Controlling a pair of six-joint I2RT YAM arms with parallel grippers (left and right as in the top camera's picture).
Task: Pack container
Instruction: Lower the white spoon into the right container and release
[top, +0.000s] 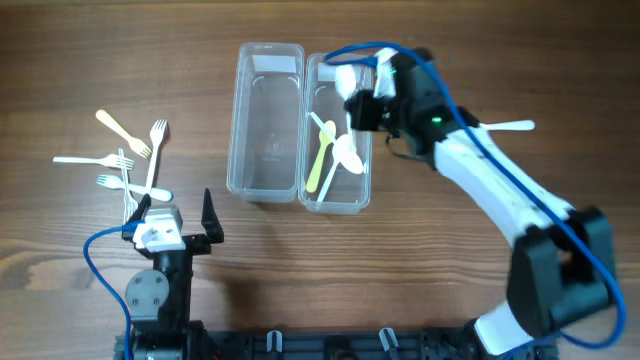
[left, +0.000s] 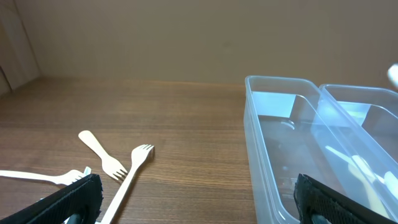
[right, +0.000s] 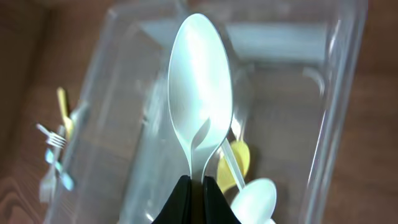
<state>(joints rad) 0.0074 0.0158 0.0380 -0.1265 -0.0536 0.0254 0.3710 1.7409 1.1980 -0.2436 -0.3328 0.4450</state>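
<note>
Overhead view has two clear tubs side by side in the middle of the bench (top: 380, 270). The left container (top: 268, 120) looks empty, while the right container (top: 362, 190) has a yellow spoon (top: 322, 155) and two other white spoons (top: 347, 152) lying in it, touching each other. The right hand (top: 352, 95) hangs over the far end of that right tub, and the right wrist cam settles what it's doing: the fingers (right: 180, 199) are pinched tight on the handle of a white spoon (right: 200, 81), bowl pointing away from the camera, directly above the tub's inside. You can see the yellow one and the other white ones down below it in there too. The left hand (top: 170, 205) sits at the near left side of the bench with its jaws spread wide and nothing between them, well apart from both tubs. Just beyond it is a loose scatter of forks, including a yellow fork (top: 123, 133) and a white fork (top: 156, 150), some overlapping. Over on the right, past the arm, a white utensil (top: 510, 126) lies on the wood, but I can't tell what kind since the arm covers part of it.
</note>
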